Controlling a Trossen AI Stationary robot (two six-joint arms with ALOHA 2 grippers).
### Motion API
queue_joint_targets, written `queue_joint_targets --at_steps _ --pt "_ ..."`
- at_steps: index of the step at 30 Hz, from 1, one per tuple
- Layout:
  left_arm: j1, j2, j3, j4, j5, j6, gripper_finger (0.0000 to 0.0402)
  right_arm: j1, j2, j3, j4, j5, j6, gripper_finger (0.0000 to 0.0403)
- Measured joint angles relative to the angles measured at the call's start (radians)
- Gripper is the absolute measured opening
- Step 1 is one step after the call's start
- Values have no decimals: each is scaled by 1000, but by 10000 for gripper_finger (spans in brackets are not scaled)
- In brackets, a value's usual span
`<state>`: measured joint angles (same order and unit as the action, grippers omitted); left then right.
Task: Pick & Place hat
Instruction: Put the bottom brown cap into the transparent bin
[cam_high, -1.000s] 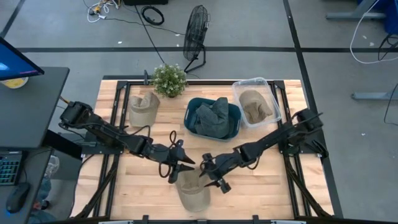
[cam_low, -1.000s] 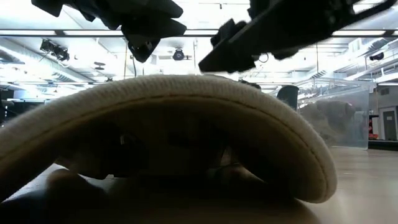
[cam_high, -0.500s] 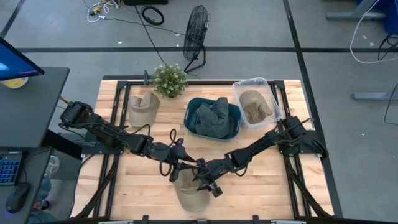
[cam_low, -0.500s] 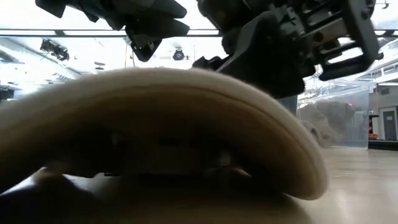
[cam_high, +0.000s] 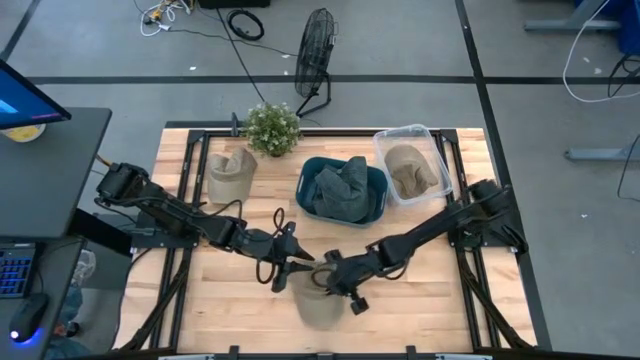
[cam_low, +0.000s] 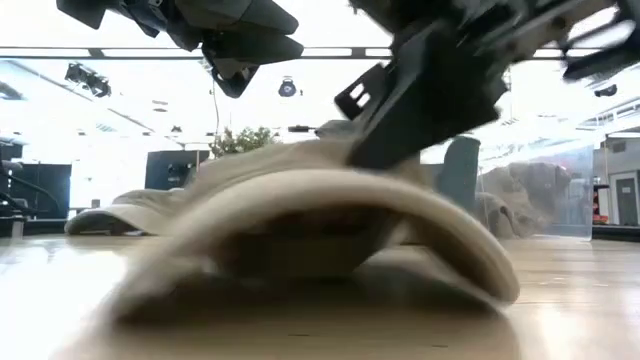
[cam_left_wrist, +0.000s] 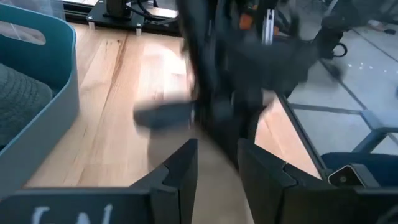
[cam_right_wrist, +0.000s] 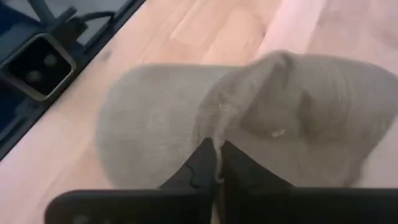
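A beige hat (cam_high: 318, 302) lies near the table's front edge, brim toward the camera in the low view (cam_low: 330, 225). My right gripper (cam_high: 326, 282) reaches in from the right and is shut on the hat's crown (cam_right_wrist: 217, 146). My left gripper (cam_high: 289, 265) hovers just left of the hat and above it (cam_low: 236, 60). It is open, its two fingers (cam_left_wrist: 184, 169) apart, and it touches nothing. A second beige hat (cam_high: 230, 172) rests on the table at the far left. My right gripper pinches a raised fold of the crown's cloth (cam_right_wrist: 219, 130) between its two fingers, close to where crown and brim meet. The fingers slant down from the table's right side. The cloth is drawn up into a ridge (cam_right_wrist: 261, 81), while the brim (cam_low: 470, 275) rests on the table.
At the back stand a blue bin (cam_high: 378, 182) of dark cloth, a clear bin (cam_high: 436, 158) holding a beige hat, and a potted plant (cam_high: 272, 127). Bare wood lies to the right of the held hat. A fan (cam_high: 316, 50) stands on the floor beyond the table.
My right gripper has moved down onto the hat and shut on its crown. The hat has slid away from the front edge toward the right, its crown pulled up into a ridge.
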<state>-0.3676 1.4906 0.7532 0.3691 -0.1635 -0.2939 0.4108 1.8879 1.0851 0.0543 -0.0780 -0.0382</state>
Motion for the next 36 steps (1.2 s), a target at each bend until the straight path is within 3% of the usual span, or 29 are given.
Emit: queue_joint_targets --at_steps 5,14,20,26,32,36 --pt "0 0 0 -2 0 2 119 29 -209 0 -296 97 8 6" --pt "0 0 0 -2 0 2 119 56 -597 0 -734 406 11 4" --pt "0 0 0 -1 0 2 119 51 -804 0 -955 646 -142 4" --pt "0 0 0 -1 0 2 119 10 -913 2 -1195 820 -287 3" --pt "3 0 0 -1 0 2 119 -92 -922 2 -1427 830 -308 2" --pt "16 0 0 -1 -7 2 119 -173 -921 1 -1471 830 -400 2"
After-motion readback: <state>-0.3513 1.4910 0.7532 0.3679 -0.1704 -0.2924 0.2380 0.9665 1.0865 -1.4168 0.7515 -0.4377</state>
